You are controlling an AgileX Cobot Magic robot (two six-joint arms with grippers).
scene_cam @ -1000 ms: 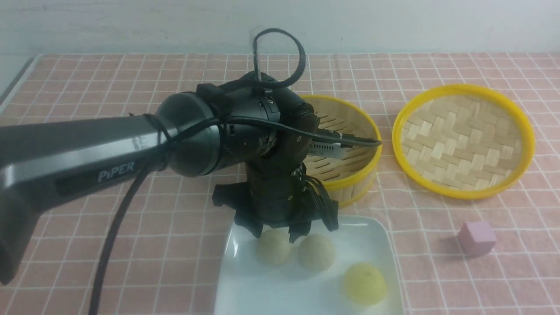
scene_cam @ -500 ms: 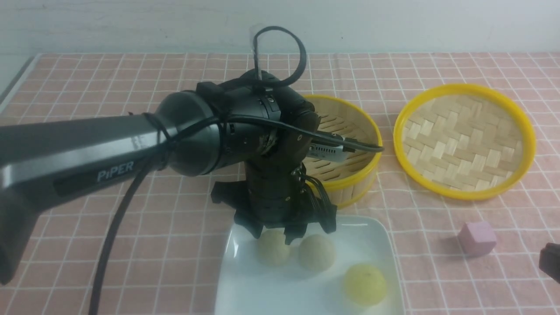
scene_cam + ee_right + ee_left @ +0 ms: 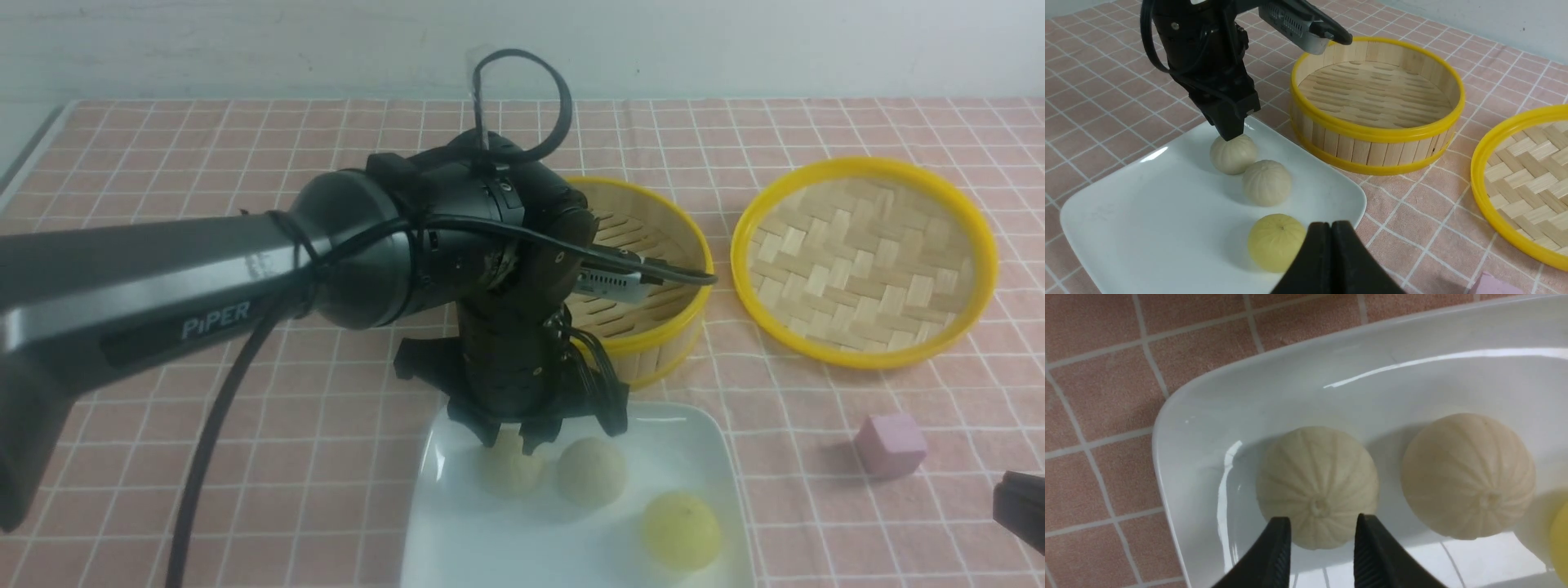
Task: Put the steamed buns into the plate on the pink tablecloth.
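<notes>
Three steamed buns lie in the white square plate (image 3: 531, 559) on the pink tablecloth (image 3: 343, 457): two pale pleated ones (image 3: 510, 474) (image 3: 589, 471) and a yellow-green one (image 3: 680, 529). My left gripper (image 3: 513, 441) hangs just over the left pale bun (image 3: 1316, 486). Its fingers stand apart with a narrow gap and hold nothing. The second pale bun (image 3: 1468, 475) sits beside it, untouched. My right gripper (image 3: 1331, 223) is shut and empty, held high above the table, well to the right of the plate. Its tip (image 3: 1020, 506) shows at the front view's right edge.
An empty bamboo steamer basket (image 3: 653, 245) with a yellow rim stands just behind the plate. Its woven lid (image 3: 865, 261) lies upside down to the right. A small pink cube (image 3: 890, 443) sits on the cloth right of the plate, near my right gripper.
The left gripper's fingers have drawn closer together above the left pale bun, which stays on the plate. The right gripper's tip has come into the front view at the lower right.
</notes>
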